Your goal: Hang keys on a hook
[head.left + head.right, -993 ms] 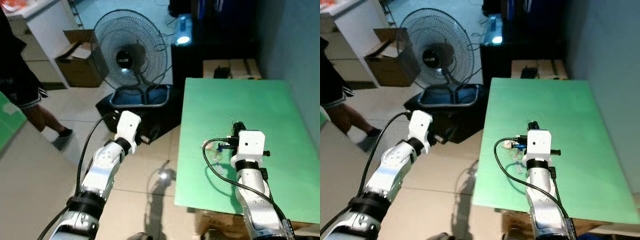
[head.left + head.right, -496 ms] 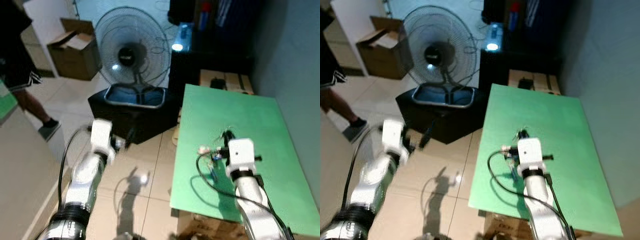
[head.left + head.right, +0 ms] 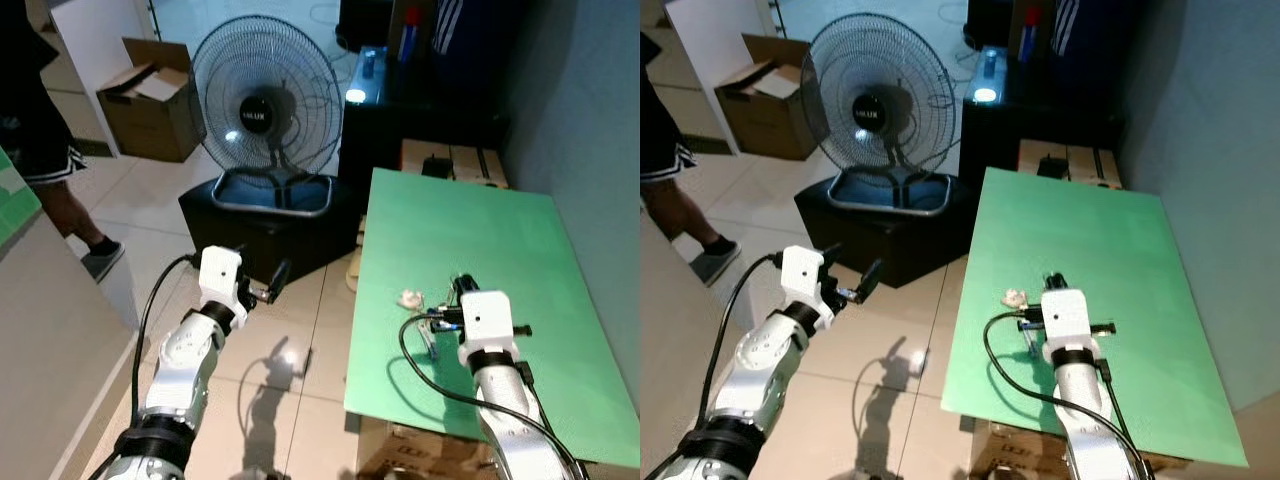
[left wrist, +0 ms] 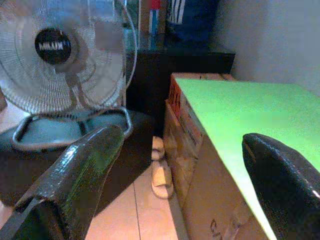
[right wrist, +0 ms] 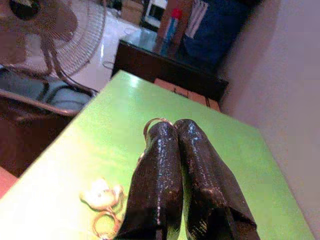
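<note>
While the head camera is looking down from the left eye view, the right gripper [image 3: 459, 287] is hovering low over the green table [image 3: 500, 240], near its front-left part, and the keys [image 3: 430, 325] are lying on the green top just beside it, next to a small pale charm [image 3: 408, 298]. Its fingers are sticking out here past the white wrist block. The left gripper [image 3: 276, 281] is reaching out over the tiled floor [image 3: 130, 210], well apart from the table, pointing toward the black box [image 3: 265, 225] under the standing fan [image 3: 265, 95]. A person's leg [image 3: 75, 215] is standing at the left edge, near a cardboard box [image 3: 150, 100].

From the right eye view the same layout is showing, with the charm [image 3: 1014, 297] lying at the table's left side, just ahead of the right wrist.

Along the left wrist view, the two black fingers [image 4: 75, 175] are standing wide apart, holding nothing, and framing the fan [image 4: 55, 55] and the table's edge [image 4: 240, 110].

Along the right wrist view, the fingers [image 5: 155, 170] are pressing together with no gap between them, a metal ring [image 5: 152, 122] is peeking out at their tips, and a ring with the charm [image 5: 102, 197] is lying on the green surface beside them.
</note>
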`<state>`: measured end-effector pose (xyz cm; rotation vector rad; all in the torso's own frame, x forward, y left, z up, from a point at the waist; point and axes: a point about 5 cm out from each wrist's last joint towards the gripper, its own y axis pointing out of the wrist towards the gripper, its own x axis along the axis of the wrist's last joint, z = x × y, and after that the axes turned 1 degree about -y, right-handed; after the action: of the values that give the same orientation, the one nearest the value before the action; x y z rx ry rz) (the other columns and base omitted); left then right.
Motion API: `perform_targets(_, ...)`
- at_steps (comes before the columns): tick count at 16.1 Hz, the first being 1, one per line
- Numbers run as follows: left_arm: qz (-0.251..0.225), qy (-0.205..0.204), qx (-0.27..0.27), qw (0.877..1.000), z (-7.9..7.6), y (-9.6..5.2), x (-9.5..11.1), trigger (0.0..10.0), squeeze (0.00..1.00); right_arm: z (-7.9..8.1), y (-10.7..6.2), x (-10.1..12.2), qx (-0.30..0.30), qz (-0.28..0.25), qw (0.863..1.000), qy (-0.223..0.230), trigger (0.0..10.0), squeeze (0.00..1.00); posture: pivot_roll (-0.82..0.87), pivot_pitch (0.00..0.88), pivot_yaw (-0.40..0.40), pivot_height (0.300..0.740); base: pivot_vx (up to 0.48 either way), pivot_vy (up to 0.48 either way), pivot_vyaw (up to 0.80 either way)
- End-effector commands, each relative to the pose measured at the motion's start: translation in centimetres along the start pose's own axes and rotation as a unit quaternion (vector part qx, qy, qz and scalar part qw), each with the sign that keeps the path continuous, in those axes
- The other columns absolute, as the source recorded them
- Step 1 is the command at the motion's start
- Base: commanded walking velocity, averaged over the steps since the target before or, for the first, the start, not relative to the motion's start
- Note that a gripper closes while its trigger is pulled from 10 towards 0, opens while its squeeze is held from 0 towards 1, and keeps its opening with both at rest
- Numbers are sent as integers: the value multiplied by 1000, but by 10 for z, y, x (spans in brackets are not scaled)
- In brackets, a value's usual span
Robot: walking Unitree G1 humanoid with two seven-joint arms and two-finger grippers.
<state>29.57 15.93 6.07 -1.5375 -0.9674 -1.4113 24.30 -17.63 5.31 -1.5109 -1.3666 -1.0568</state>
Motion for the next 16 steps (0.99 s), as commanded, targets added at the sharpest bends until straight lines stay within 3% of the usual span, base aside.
perform_targets(1,12,0,10,1000,4,-2,-5,10000,0,-6,4,0,-24,2,1000,11,10000,0,-99,0,12,722,0,0,0)
perform_targets(4,14,-16,44,999,13,-21,-14,10000,0,-25,-5,-4,-69,3,998,14,10000,0,-108,0,-23,722,0,0,0)
perform_targets(5,-28,0,51,998,12,-26,-1,10000,0,-29,-7,8,-74,-41,996,19,10000,0,-109,0,-24,722,0,0,0)
perform_targets(7,-78,18,58,995,12,-23,26,10000,0,-36,-6,22,-88,-68,993,32,10000,0,-92,0,-26,722,0,0,0)
perform_targets(9,-97,16,84,992,21,-27,44,10000,0,-40,-13,25,-87,-50,994,33,10000,0,-85,0,-25,722,0,0,0)
perform_targets(11,-105,2,108,989,24,-52,58,10000,0,-52,-29,46,-103,-67,992,29,10000,0,-76,0,-18,722,0,0,0)
perform_targets(13,-93,9,97,991,21,-53,57,10000,0,-43,-35,53,-91,-76,992,35,10000,0,-58,0,-16,722,0,0,0)
perform_targets(16,-52,4,76,996,8,-48,41,10000,0,-29,-26,49,-70,-64,994,47,10000,0,-55,0,-6,722,0,0,0)
